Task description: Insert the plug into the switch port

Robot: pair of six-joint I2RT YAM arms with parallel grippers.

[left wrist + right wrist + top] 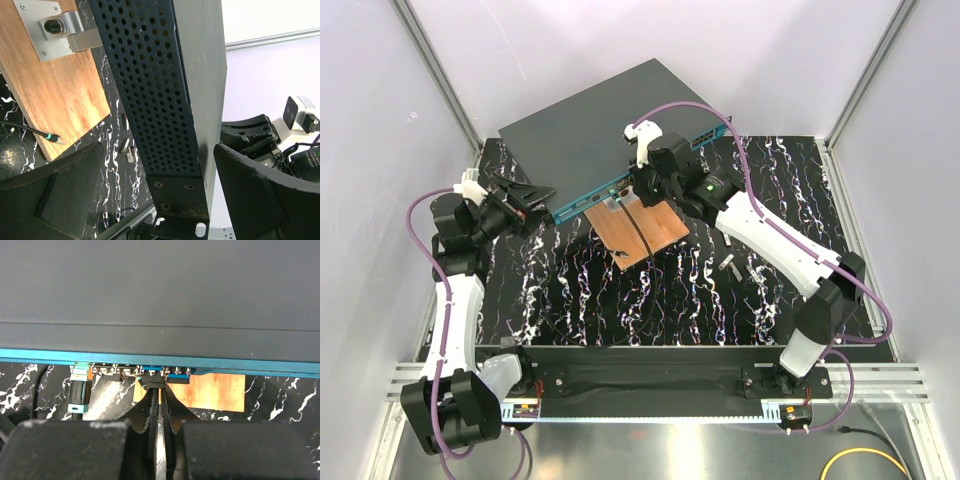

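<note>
The switch [605, 125] is held up well above the far side of the table [570, 300], turned at an angle, with its teal front face toward the arms. The right gripper [156, 396] is at this face, its jaws almost together and pinching the small black plug [152, 383] at the row of ports. Its fingers hide how deep the plug sits. The left gripper [528, 197] stands wide open around the left corner of the switch and grips nothing. The brown board [645, 230] is partly covered by the right gripper.
</note>
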